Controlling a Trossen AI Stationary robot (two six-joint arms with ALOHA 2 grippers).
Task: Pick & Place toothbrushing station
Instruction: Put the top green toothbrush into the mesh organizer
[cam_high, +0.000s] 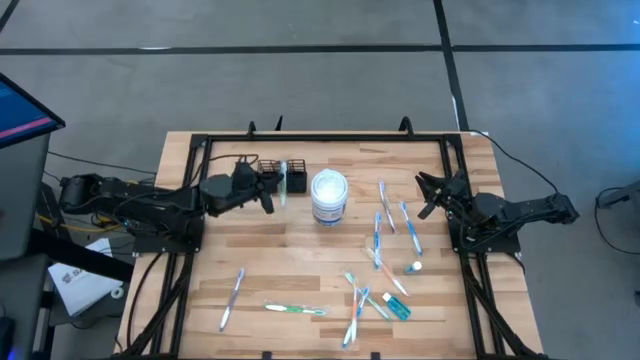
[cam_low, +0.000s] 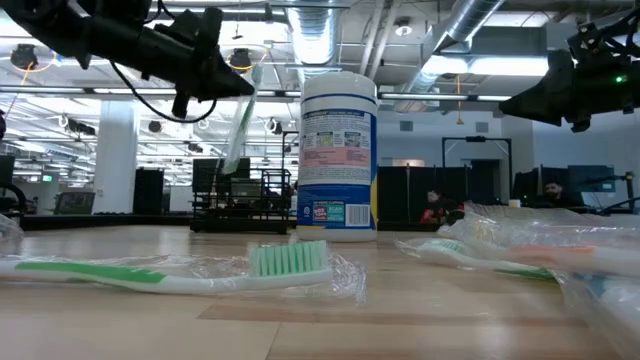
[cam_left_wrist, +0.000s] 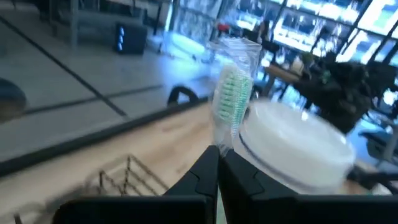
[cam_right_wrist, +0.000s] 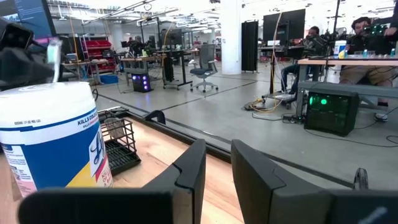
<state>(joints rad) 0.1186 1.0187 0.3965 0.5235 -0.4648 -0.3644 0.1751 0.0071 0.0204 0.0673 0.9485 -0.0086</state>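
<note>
Fingers of the left gripper (cam_left_wrist: 217, 163) are pinched on a wrapped green-bristled toothbrush (cam_left_wrist: 231, 102), holding it upright just above the toothbrushing station (cam_high: 281, 177), the black wire rack at the back of the tabletop (cam_high: 300, 265) beside the white wipes tub (cam_high: 329, 196). The step in hand looks like delivery into the rack; next the brush should be lowered handle-first into a cell, then released. The right gripper (cam_right_wrist: 214, 163) waits near the right edge, its fingers slightly spread and empty. More toothbrushes (cam_high: 383, 262) lie scattered on the tabletop.
</note>
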